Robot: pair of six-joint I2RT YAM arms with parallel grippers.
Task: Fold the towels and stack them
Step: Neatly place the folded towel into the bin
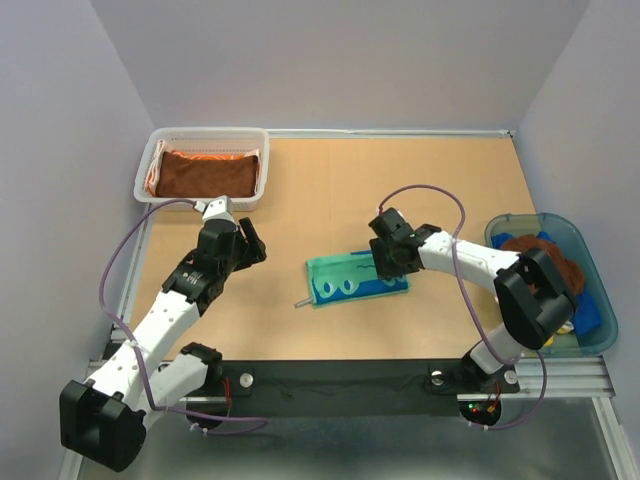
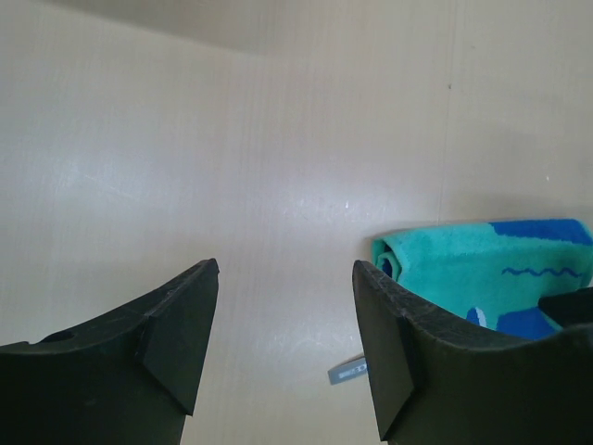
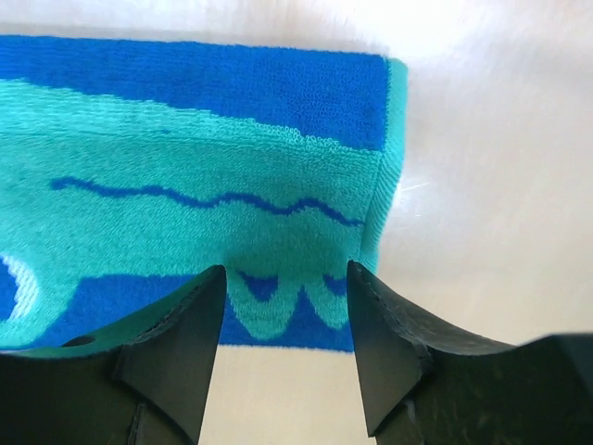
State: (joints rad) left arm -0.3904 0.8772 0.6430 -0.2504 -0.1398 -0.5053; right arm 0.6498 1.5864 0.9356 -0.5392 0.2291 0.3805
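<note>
Tan table (image 1: 300, 180), folded teal towel (image 1: 355, 282) centre; right pincer (image 3: 285, 306) parted above its edge, empty; left pincer (image 2: 285, 315) wide, empty; fold looks done, next likely regrasp, stack

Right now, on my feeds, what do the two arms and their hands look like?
Both the left arm and right arm have white links with bulky black joints. A thin purple cable loops along each. The left hand and right hand each have two matte black, wedge-shaped fingers.
</note>
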